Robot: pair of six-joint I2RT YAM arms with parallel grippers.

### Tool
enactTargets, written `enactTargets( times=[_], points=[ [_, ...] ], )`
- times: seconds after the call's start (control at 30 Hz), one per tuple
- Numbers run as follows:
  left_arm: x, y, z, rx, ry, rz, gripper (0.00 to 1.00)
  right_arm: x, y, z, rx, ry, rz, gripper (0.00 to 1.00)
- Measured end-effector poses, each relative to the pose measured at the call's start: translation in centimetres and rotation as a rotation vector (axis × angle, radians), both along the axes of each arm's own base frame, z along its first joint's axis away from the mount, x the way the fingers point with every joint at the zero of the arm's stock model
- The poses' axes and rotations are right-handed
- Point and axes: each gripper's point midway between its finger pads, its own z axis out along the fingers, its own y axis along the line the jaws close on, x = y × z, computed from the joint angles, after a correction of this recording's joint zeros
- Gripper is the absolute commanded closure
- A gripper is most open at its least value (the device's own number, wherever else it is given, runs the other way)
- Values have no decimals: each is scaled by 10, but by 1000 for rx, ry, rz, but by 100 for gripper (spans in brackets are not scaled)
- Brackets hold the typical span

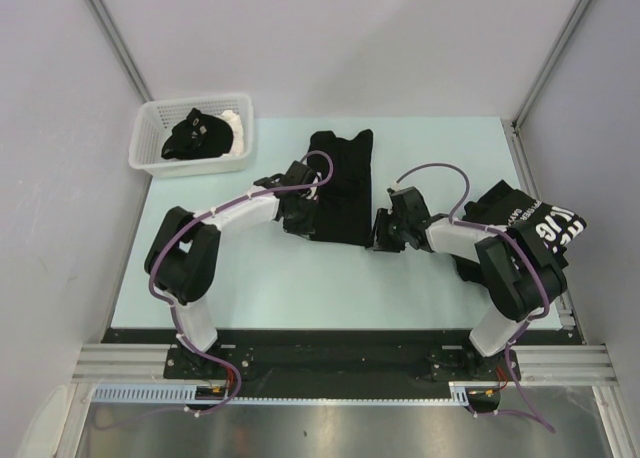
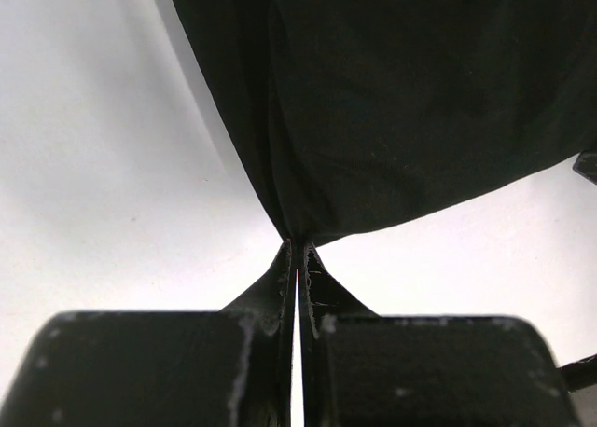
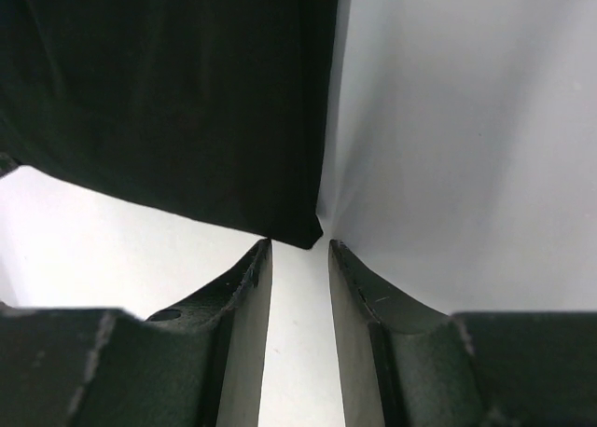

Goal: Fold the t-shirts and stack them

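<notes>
Left jaws pinch t-shirt (image 1: pixel 340 183), lying lengthwise near-to-far.

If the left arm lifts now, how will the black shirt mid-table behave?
Probably floppy: the shirt gathers to a peak where the left gripper has its jaws shut on it. The free corner by the open right gripper would likely sag or drag.

The middle t-shirt (image 1: pixel 340 183) is plain black, the right t-shirt (image 1: pixel 522 210) black with white lettering, the basket (image 1: pixel 190 164) white.
</notes>
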Motion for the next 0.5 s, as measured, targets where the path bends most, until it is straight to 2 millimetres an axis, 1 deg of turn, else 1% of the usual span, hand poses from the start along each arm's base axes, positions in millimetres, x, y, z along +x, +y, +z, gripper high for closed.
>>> enactTargets(
  times=[0.13,0.23,0.3,0.33,0.37,0.4,0.5],
  points=[
    [-1,-1,1,-3,4,-2,100,4,7,0,19,-19,0,64],
    [-2,0,0,0,8,-2,100,8,13,1,35,-34,0,67],
    [-2,0,0,2,11,-2,100,9,16,0,41,-40,1,75],
    [-3,0,0,3,12,-3,100,10,17,0,44,-42,0,80],
    [-3,1,0,3,13,-3,100,10,18,-1,46,-43,0,98],
    [-3,1,0,4,14,-3,100,11,19,-2,46,-44,0,100],
    [-4,0,0,4,14,-5,100,11,19,-4,43,-42,-1,100]
  ],
)
